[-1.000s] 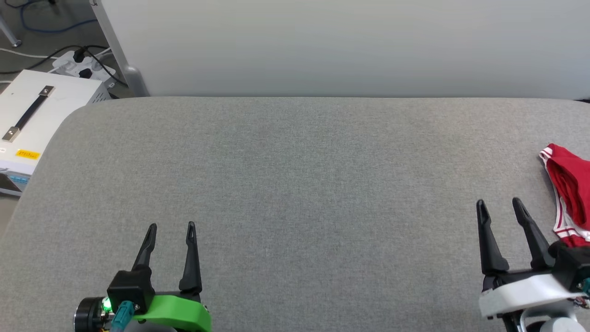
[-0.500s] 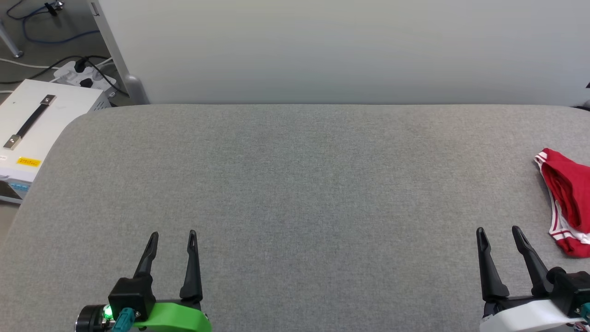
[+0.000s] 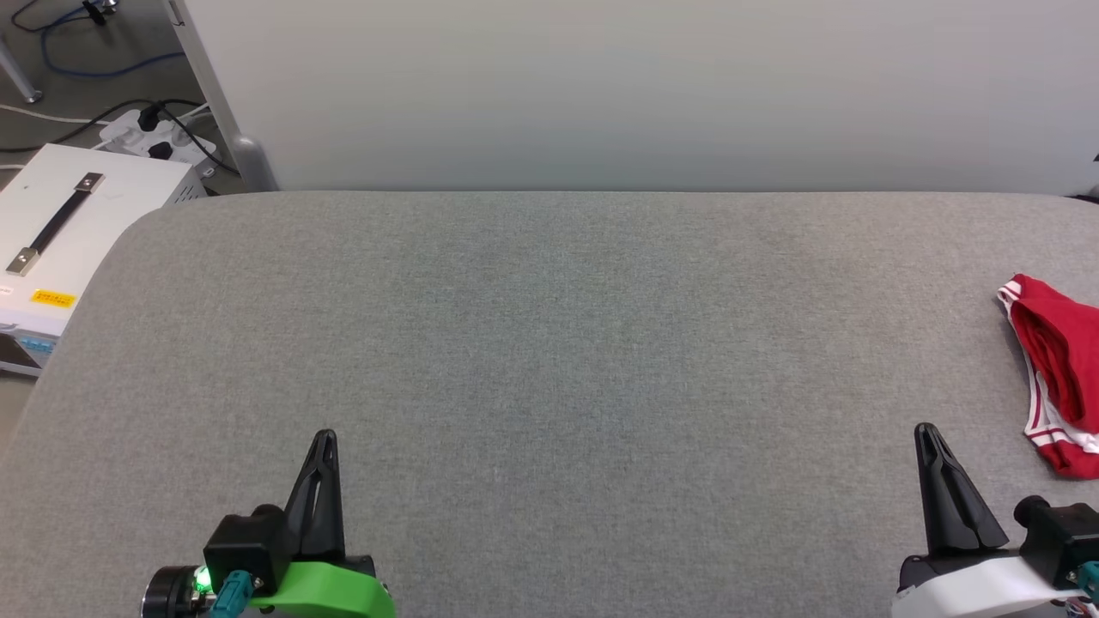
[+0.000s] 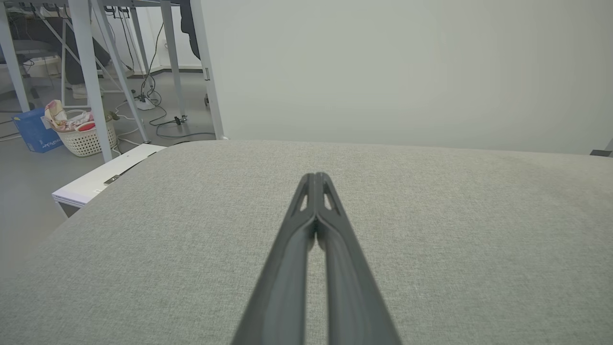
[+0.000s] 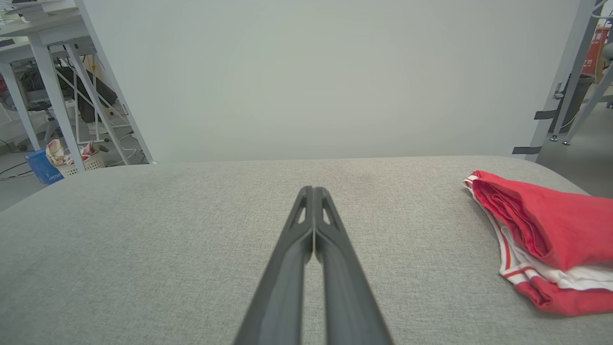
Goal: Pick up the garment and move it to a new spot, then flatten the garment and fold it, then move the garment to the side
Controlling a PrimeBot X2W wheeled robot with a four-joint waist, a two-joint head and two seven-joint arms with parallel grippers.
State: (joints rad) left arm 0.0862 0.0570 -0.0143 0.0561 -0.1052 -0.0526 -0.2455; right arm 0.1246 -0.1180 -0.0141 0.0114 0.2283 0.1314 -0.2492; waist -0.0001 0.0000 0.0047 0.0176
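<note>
Fingers left (image 3: 321, 485), fingers right (image 3: 946, 493) — pinched together, off garment (image 3: 1061, 356).

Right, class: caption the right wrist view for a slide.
Right tool, shut, above grey table; red garment lies apart to its right.

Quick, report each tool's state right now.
Left tool: closed, holding nothing.
Right tool: closed, holding nothing; the red garment lies apart from it, on its right.
</note>
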